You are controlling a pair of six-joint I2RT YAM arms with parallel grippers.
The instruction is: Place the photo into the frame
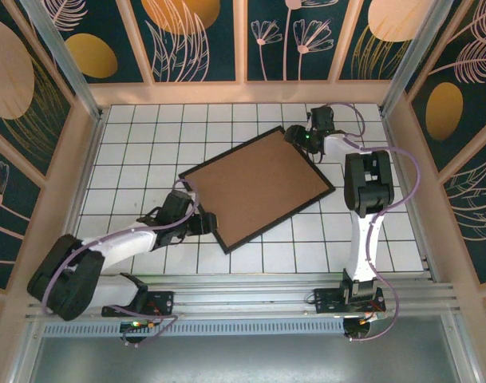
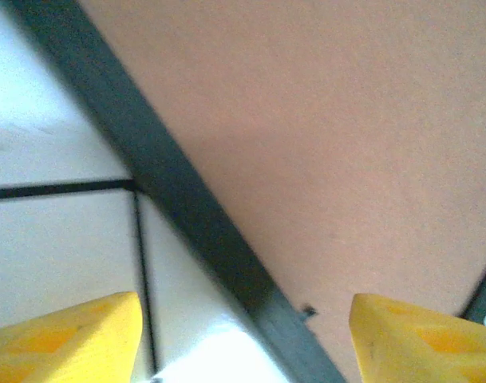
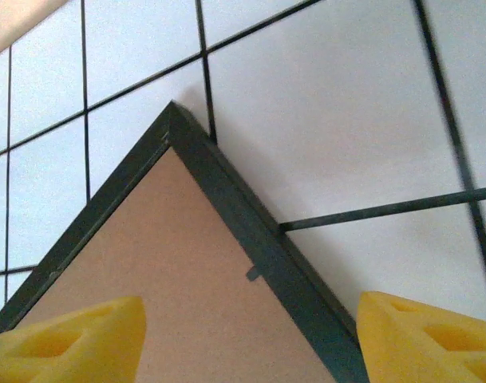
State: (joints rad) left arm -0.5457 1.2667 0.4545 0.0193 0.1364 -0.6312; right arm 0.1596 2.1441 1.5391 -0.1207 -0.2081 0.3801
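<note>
— On the table (image 1: pixel 131 144), what's lying there?
— frame (image 1: pixel 280 219), flat, about mid-table, turned at an angle to the tile grid. Brown board (image 1: pixel 257 187) fills its opening, thin black rim showing all round
— Left gripper (image 1: pixel 204 223), where?
— low at the frame's near-left edge, close to the near corner. Wrist view: yellow fingers (image 2: pixel 75 339) sit in the two bottom corners of the shot, with the rim running diagonally between them. Board is on the right of the rim and white tile on the left
— State?
— jaws spread wide, clamped on nothing. Whether a pad touches the rim, can't tell, too blurry
— Right gripper (image 1: pixel 300 137)?
— at the frame's far corner, arm reaching up the right side of the table. Wrist view: that corner points up the shot, left of centre, above the two yellow fingers (image 3: pixel 426 339). Board is inside it, tile and grid lines beyond
— State?
— same, jaws held far apart, nothing pinched, frame corner lying beyond the gap
— Anything else on the rim?
— small dark tab (image 3: pixel 254 273) on the inner edge against the board, near the far corner. A similar speck shows in the left wrist view, too blurred to call
</note>
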